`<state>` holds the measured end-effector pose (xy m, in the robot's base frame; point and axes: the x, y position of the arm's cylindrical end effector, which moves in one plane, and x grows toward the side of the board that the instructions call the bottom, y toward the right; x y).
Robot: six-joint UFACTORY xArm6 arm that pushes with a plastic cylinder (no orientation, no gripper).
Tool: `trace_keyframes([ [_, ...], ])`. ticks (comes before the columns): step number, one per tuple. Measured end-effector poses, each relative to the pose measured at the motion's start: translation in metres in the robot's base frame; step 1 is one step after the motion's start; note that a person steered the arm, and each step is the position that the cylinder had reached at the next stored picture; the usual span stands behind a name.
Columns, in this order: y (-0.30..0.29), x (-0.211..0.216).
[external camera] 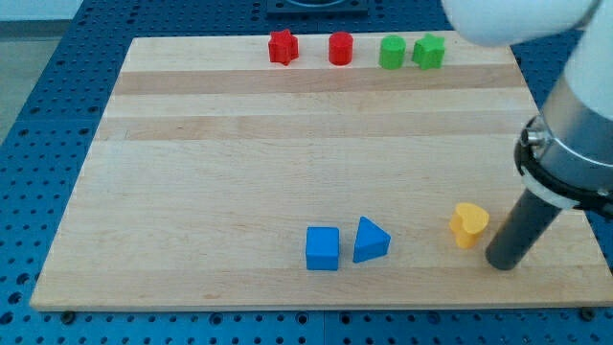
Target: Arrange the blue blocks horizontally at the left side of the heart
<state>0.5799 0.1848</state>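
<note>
A blue cube [323,248] and a blue triangular block [370,241] lie side by side near the view's bottom, in the board's middle. A yellow heart [469,224] lies to their right, with a gap between it and the triangle. My tip [502,263] rests on the board just to the right of the heart and a little below it, close to it but apart. It is well to the right of both blue blocks.
Along the board's top edge stand a red star [283,47], a red cylinder [340,48], a green cylinder [391,52] and a green star [428,51]. The wooden board [239,163] lies on a blue perforated table. The arm's body fills the view's upper right.
</note>
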Motion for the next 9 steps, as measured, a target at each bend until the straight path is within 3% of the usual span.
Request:
trace_keyframes([
  [2,-0.020,-0.040],
  [3,-0.038,-0.033],
  [4,-0.025,0.022],
  [6,-0.157,-0.021],
  [7,-0.181,-0.040],
  [8,-0.161,0.011],
  [9,-0.149,0.015],
])
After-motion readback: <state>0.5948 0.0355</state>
